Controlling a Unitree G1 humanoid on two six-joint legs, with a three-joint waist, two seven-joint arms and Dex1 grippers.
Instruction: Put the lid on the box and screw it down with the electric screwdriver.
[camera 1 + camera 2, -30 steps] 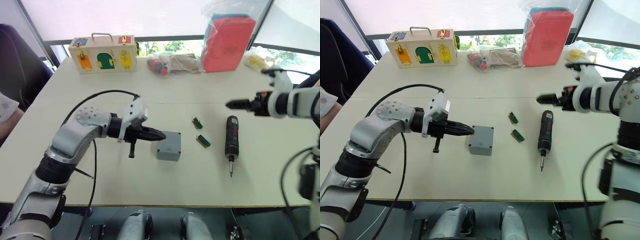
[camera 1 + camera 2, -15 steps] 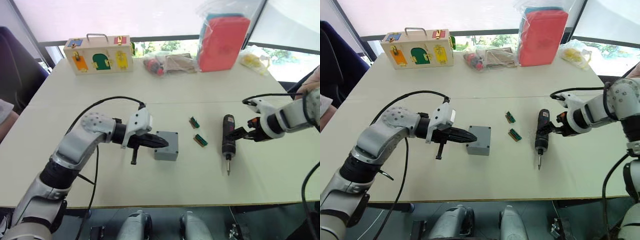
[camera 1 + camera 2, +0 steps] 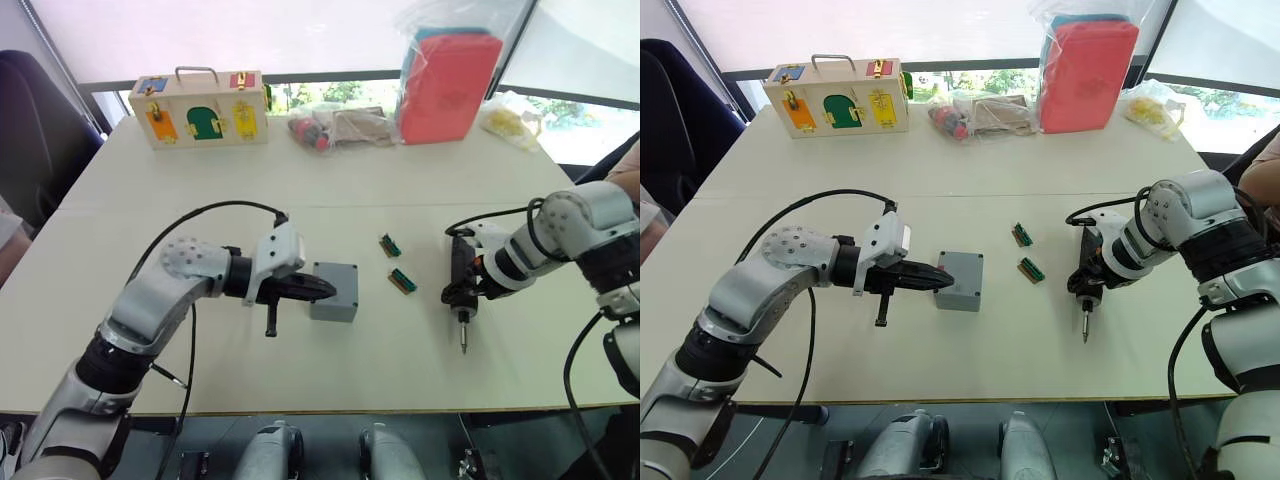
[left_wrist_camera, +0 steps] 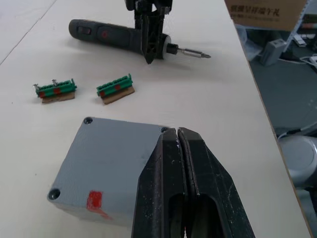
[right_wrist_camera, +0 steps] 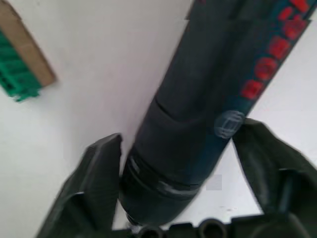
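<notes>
Left eye view: one grey box, its lid seated on top with corner screw holes and a red mark, is below the clenched jaws of the left gripper; two green connector pieces and one black electric screwdriver lie further right. The screwdriver's front end is straddled by the right gripper, jaws spread and not yet closed. All is carried by a pale bench before a window.

Red lettering on the electric screwdriver — partly legible, apparently "BOSCH"; round logo beside it
</notes>
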